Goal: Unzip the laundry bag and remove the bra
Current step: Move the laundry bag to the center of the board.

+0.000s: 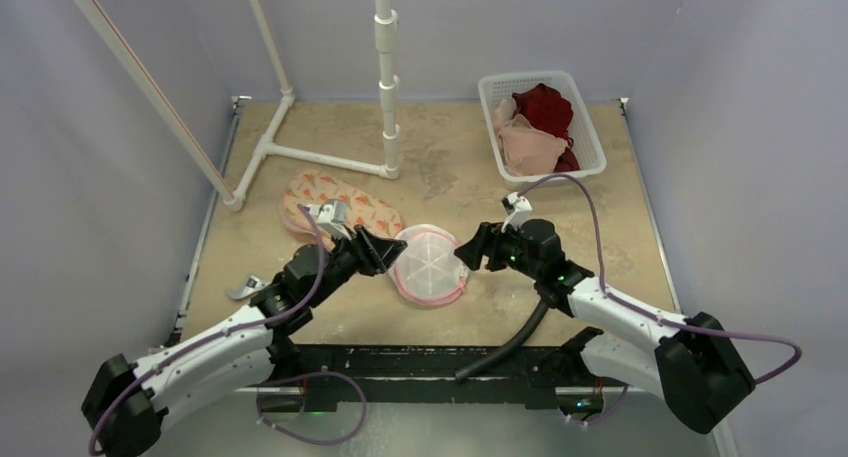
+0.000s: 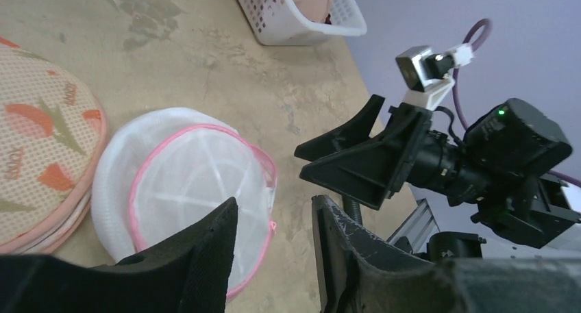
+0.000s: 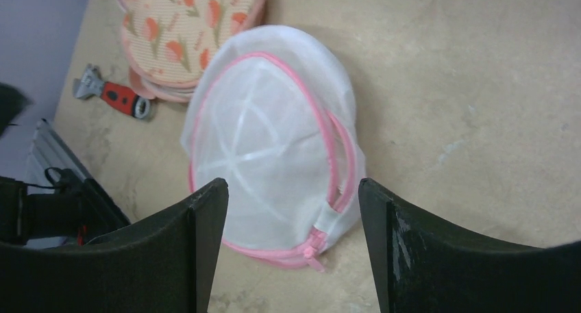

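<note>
The laundry bag [image 1: 430, 265] is a round white mesh pouch with pink trim, lying flat on the table between my two grippers. It also shows in the left wrist view [image 2: 181, 179] and the right wrist view [image 3: 267, 135]. Its pink zip pull [image 3: 313, 248] sits at the bag's near edge, untouched. No bra shows inside the mesh. My left gripper [image 1: 392, 254] is open and empty at the bag's left edge, and also shows in its own view [image 2: 274, 203]. My right gripper [image 1: 472, 249] is open and empty at the bag's right edge, hovering over the zip pull [image 3: 291, 184].
A peach floral mesh bag [image 1: 335, 202] lies just left of the white one. A white basket [image 1: 527, 75] with red and beige garments stands at the back right. A white pipe frame [image 1: 385, 77] stands at the back. A red-handled tool [image 3: 113, 95] lies at the table's left edge.
</note>
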